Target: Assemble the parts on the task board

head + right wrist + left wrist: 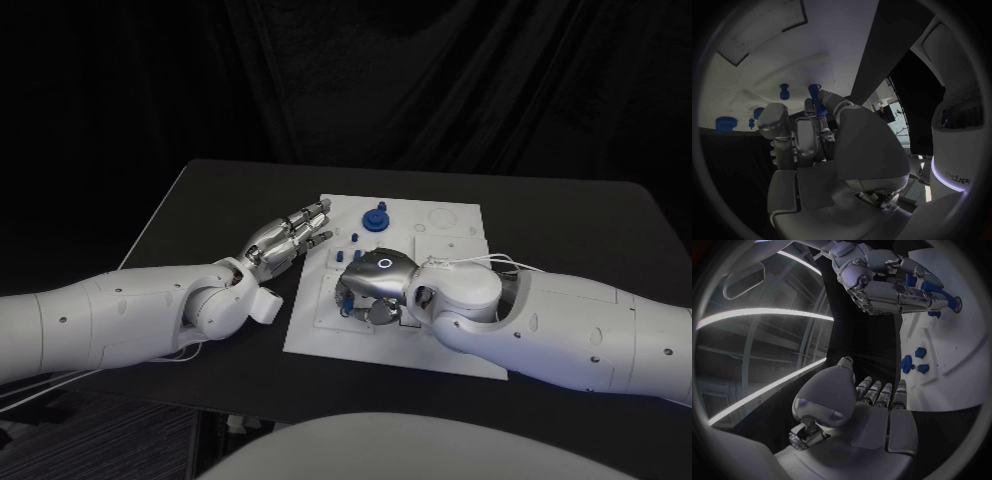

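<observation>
The white task board (433, 225) lies in the middle of the black table. My right hand (372, 285) hovers low over its near left part, fingers curled; in the right wrist view this hand (811, 135) pinches a blue peg (815, 99) between thumb and fingers. A larger blue part (376, 217) stands at the board's far side, and small blue parts (353, 238) stand just in front of it. My left hand (289, 240) hovers at the board's left edge, fingers stretched out and holding nothing. The left wrist view shows the left hand (873, 400) and loose blue parts (907, 363) ahead of it.
Black table (577, 220) surrounds the board, with bare room to the right and far side. The board has square and round recesses (440, 217) at its far right. Both white forearms lie over the table's near edge.
</observation>
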